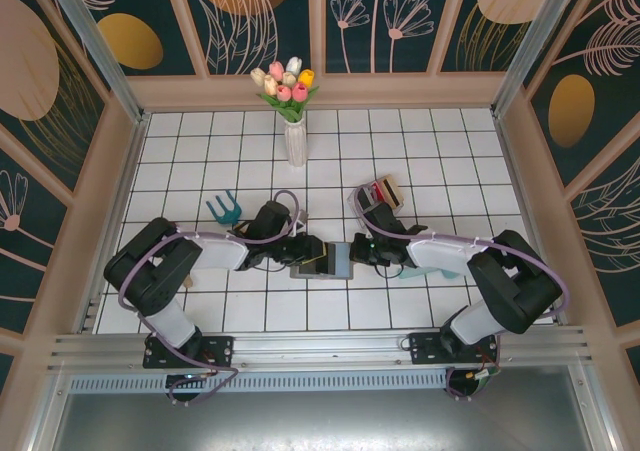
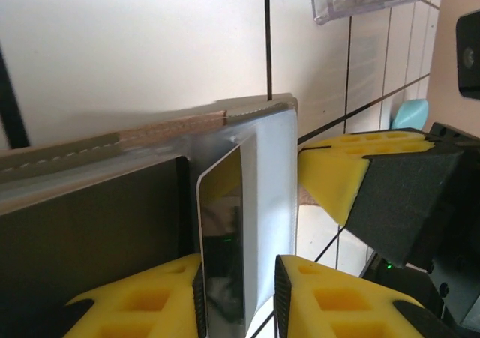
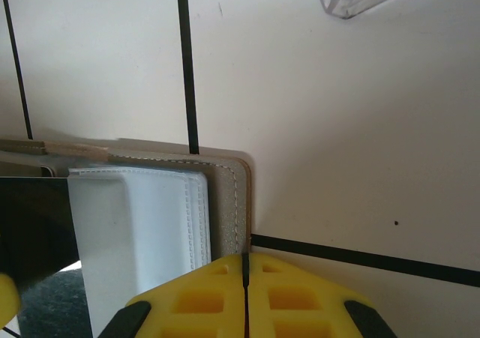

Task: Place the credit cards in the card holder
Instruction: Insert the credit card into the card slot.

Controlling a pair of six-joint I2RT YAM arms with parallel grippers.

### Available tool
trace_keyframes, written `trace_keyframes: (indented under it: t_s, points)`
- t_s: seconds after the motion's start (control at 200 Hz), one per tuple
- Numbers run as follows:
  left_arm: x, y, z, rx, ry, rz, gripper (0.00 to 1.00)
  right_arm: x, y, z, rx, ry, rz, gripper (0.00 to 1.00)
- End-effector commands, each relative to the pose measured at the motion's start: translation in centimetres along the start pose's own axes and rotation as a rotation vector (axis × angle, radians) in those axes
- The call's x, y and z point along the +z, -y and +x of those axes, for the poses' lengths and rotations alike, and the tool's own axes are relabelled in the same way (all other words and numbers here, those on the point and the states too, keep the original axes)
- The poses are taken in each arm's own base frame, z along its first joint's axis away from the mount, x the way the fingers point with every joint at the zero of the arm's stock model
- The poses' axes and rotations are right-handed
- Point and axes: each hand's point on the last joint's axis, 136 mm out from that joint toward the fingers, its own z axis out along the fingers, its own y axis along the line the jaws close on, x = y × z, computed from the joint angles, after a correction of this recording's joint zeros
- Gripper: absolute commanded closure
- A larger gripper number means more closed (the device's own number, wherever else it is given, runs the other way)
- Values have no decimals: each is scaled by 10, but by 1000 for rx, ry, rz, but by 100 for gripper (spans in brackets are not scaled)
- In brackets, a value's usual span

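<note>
Card holder lies open on the counter. Left end effector, at its left side, has its fingers open around a black credit card over its pale inside. Right end effector has its fingers pressed together, tips at its right edge.

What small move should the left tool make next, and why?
Probably ease the card into the wallet: the left tool has its fingers open around it at the wallet's slotted inside, and the shut right tool sits at the wallet's edge, seemingly steadying it.
</note>
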Motion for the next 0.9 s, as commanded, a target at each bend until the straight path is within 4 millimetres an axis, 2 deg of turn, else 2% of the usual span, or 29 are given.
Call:
trace_keyframes:
  t_s: [0.0, 0.095, 0.255, 0.355, 0.58, 0.621, 0.896]
  points:
    - [-5, -11, 2, 25, -2, -79, 68, 2, 12, 9, 13, -20, 51, 99]
    - [-3, -14, 3, 19, -9, -86, 70, 2, 11, 9, 11, -23, 49, 99]
    - [0, -13, 3, 10, -10, -64, 86, 3, 9, 10, 11, -29, 38, 99]
    - [4, -10, 2, 1, -9, -41, 90, 3, 5, 10, 11, -34, 15, 100]
    - [8, -1, -1, 1, -8, -14, 89, 4, 4, 13, 18, -43, 2, 100]
    - [14, -10, 2, -18, -19, -35, 89, 4, 3, 13, 20, -42, 0, 100]
    - [15, -5, -1, -45, 26, -38, 84, 3, 5, 15, 47, -43, -6, 100]
